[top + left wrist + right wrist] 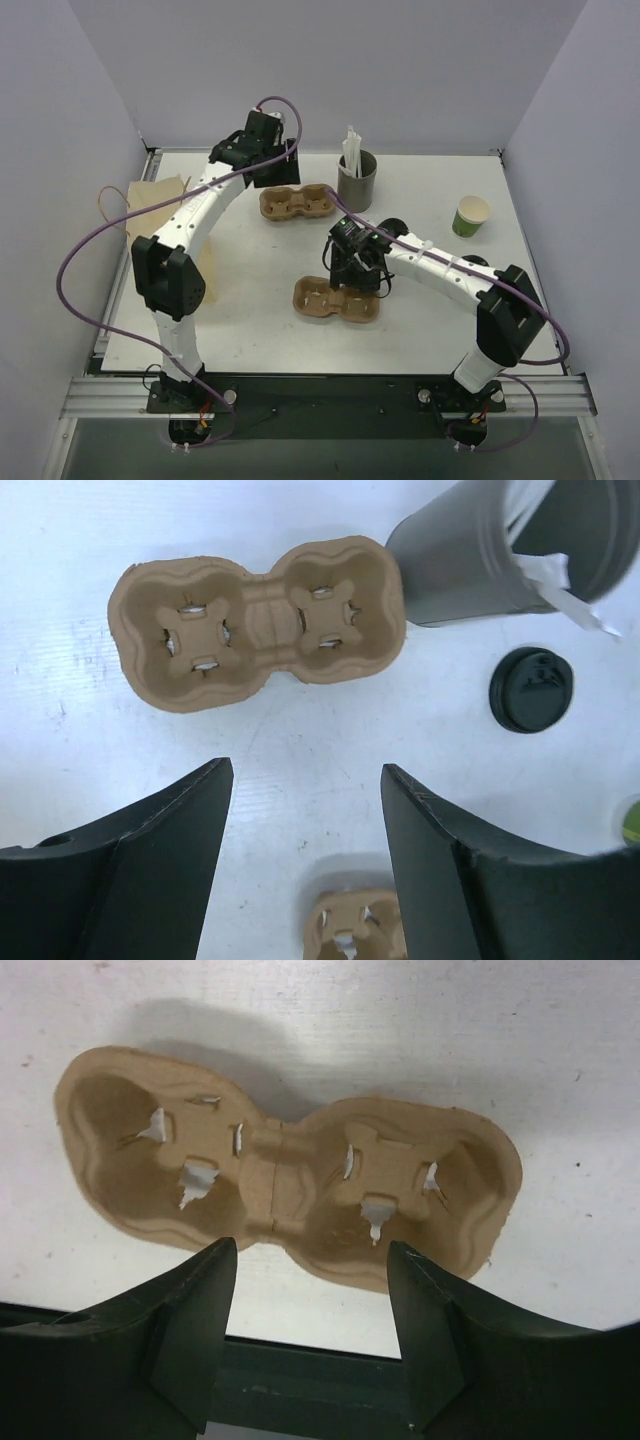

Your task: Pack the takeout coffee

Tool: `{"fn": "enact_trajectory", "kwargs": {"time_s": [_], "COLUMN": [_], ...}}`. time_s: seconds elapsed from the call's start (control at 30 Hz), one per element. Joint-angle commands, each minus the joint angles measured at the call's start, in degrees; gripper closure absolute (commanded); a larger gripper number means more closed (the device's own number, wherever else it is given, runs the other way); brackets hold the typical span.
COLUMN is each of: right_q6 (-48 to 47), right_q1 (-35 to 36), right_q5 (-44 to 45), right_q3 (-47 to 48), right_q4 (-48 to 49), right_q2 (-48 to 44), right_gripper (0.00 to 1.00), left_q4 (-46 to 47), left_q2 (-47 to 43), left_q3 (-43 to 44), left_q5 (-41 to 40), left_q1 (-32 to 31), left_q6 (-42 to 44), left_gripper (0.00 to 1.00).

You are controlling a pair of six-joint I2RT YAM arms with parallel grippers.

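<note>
- Seen from above, a small green cup stands upright and uncovered at the far right of the desk, touching nothing.
- Its black lid lies flat on the desk, off the cup, at 4 o'clock from a grey cup holding straws.
- The right tool is released and empty, poised at one long edge of the near carrier, a two-well cardboard tray.
- The left tool is also released and empty, over bare desk just short of the far carrier.
- In the top view the cup lies at 2 o'clock from the right tool, well apart, and at about 3 o'clock from the left tool, farther off.
- The right arm looks the nearer one.
- The cup's long axis is vertical, so a grasp from the side seems to suit.
- Only the left wrist view shows the lid plainly; from above it is hard to tell from the right arm.
- The right wrist view shows only its carrier, both wells empty.
</note>
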Motion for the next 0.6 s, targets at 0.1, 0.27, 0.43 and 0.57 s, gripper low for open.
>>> {"fn": "enact_trajectory", "kwargs": {"time_s": [0.1, 0.27, 0.43, 0.57], "right_q6": [3.99, 5.30, 6.80, 6.62], "right_q1": [1.74, 3.42, 3.94, 4.12], "right_q5": [0.03, 0.83, 1.88, 3.28], "right_q3": [-0.98, 2.09, 2.27, 4.38], "right_q4": [3.34, 2.46, 1.67, 0.62], "right_q2": [5.39, 9.70, 11.98, 13.92], "right_gripper": [0.42, 0.41, 0.41, 0.41], "left_q4": [-2.58, -8.03, -11.55, -13.40], "left_q2": [-13.79, -20.04, -25.30, -28.91], "left_q3": [-4.83, -2.99, -2.55, -2.29], "left_q5": [0.97, -0.35, -3.95, -7.90], "left_q1": [-0.56, 0.06, 0.58, 1.46], "left_q6": [-2.14, -2.14, -3.46, -4.25], "left_gripper": [0.29, 0.32, 0.36, 0.40]}}
